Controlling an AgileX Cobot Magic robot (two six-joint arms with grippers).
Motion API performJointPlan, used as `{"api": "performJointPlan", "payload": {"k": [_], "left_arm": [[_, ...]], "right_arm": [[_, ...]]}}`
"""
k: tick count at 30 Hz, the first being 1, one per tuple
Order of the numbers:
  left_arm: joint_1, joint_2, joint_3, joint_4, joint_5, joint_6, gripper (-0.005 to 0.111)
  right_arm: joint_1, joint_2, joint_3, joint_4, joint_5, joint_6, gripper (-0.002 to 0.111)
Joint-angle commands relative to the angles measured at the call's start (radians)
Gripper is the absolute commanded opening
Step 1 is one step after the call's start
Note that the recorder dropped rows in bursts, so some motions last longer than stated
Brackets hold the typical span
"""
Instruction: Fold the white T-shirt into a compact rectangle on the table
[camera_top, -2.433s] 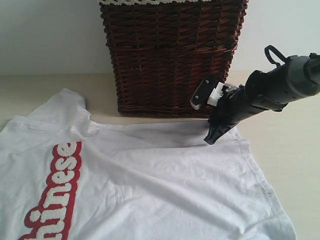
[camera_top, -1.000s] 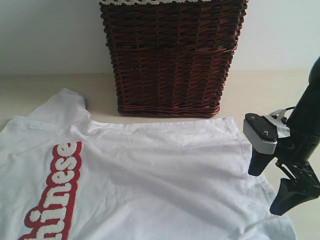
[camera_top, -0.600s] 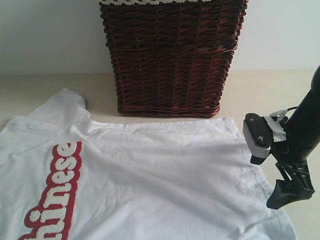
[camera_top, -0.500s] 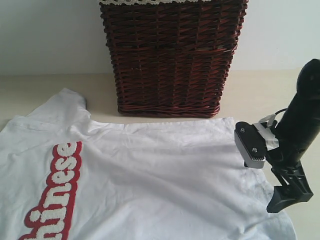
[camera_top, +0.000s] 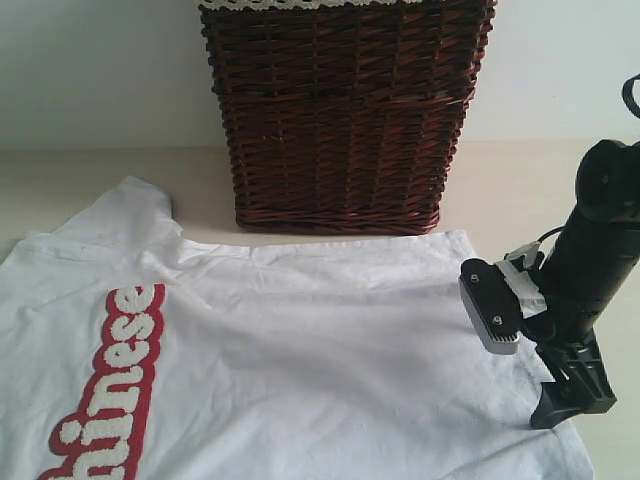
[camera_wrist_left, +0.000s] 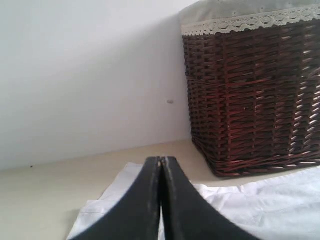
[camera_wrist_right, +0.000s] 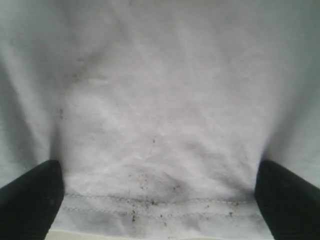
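Pale cream counter (camera_top: 90, 170) ran back to a blank white wall, and a dark wicker basket (camera_top: 340, 120) stood against it. I saw the white T-shirt (camera_top: 300, 350) lying flat in front of the basket. Its long axis ran left to right, with the hem at the right and one sleeve (camera_top: 135, 205) pointing toward the wall. The red-edged lettering (camera_top: 110, 390) ran front to back. The right fingers (camera_top: 572, 392) were spread wide at the stitched hem, one at each side of it, gripping nothing. The left fingers (camera_wrist_left: 167, 195) were pressed together with nothing between them, high above the counter and facing the basket.
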Motion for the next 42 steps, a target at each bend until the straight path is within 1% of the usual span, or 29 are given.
{"api": "performJointPlan", "payload": {"k": [1, 22, 24, 29, 31, 34, 37, 40, 42], "left_arm": [[-0.002, -0.006, 0.0, 0.0, -0.002, -0.007, 0.003], [-0.002, 0.001, 0.0, 0.0, -0.002, -0.007, 0.003], [-0.002, 0.096, -0.023, 0.0, -0.004, -0.007, 0.003], [-0.002, 0.528, -0.2, 0.0, 0.062, 0.047, 0.003], [-0.002, 0.698, -0.278, 0.0, 0.054, 0.05, 0.003], [-0.002, 0.872, -0.365, 0.0, 0.031, 0.11, 0.003], [-0.002, 0.976, -0.413, 0.0, 0.027, 0.232, 0.003], [-0.002, 1.003, -0.429, 0.0, 0.027, 0.348, 0.003], [-0.002, 1.008, -0.429, 0.0, 0.022, 0.392, 0.003]], "right_arm": [[-0.004, 0.028, 0.028, -0.042, 0.025, 0.022, 0.102], [-0.004, 0.028, 0.028, -0.042, 0.025, 0.022, 0.102], [-0.004, 0.028, 0.028, -0.042, 0.025, 0.022, 0.102], [-0.004, 0.028, 0.028, -0.035, 0.025, 0.022, 0.102], [-0.004, 0.028, 0.028, -0.035, 0.025, 0.022, 0.102], [-0.004, 0.028, 0.028, -0.036, 0.025, 0.02, 0.102], [-0.004, 0.028, 0.028, -0.036, 0.025, 0.02, 0.102], [-0.004, 0.028, 0.028, -0.036, 0.025, 0.02, 0.102], [-0.004, 0.028, 0.028, -0.036, 0.025, 0.02, 0.102]]}}
